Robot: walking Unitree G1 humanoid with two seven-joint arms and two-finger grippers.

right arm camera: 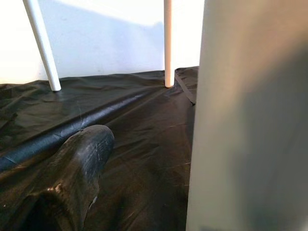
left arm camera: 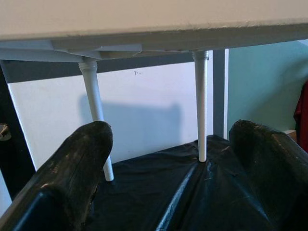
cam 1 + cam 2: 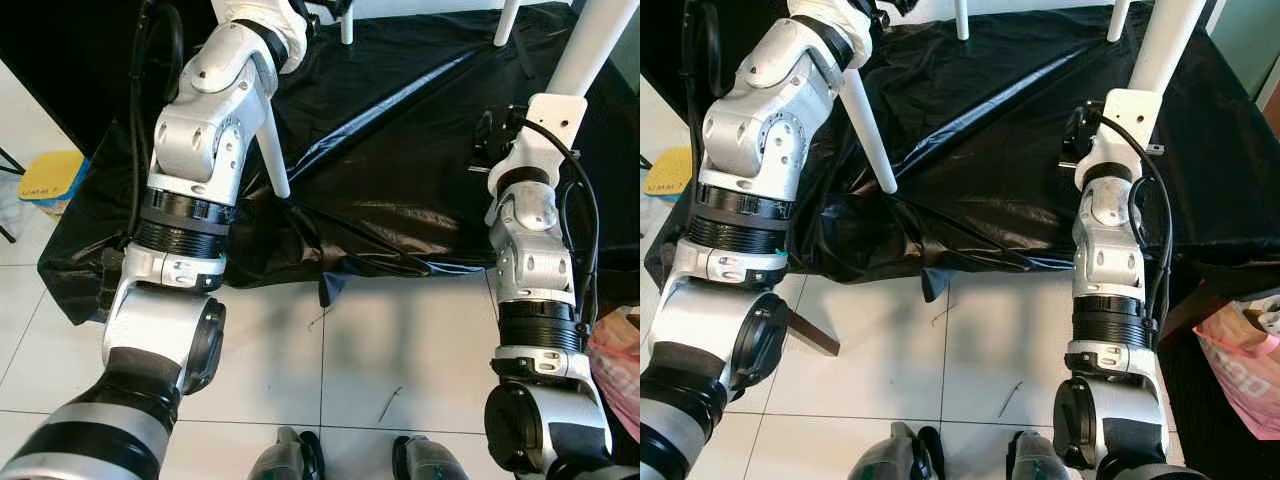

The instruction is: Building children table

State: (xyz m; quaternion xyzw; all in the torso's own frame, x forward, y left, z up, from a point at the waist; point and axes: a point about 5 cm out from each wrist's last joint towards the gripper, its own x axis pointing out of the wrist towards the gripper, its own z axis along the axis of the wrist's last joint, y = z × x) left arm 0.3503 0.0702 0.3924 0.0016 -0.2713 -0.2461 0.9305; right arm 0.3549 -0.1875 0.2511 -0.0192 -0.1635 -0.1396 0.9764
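Black sheet point(image 3: 400, 190), 4 white table legs point(image 3: 868, 125), left gripper point(image 2: 168, 159) agape, right gripper's grip unclear.

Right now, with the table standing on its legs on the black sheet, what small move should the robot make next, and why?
Probably check the near right leg for firmness. The right gripper is close beside it, and the table top already stands on four legs on the black sheet, with the left gripper open under it.

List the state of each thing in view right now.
Table: upright, standing on the sheet.
Far legs: attached, feet on the sheet.
Near left leg: slanted, by the left arm.
Sheet: wrinkled, spread over the work table.
Left pincer: open, empty.
Right pincer: beside the near right leg.
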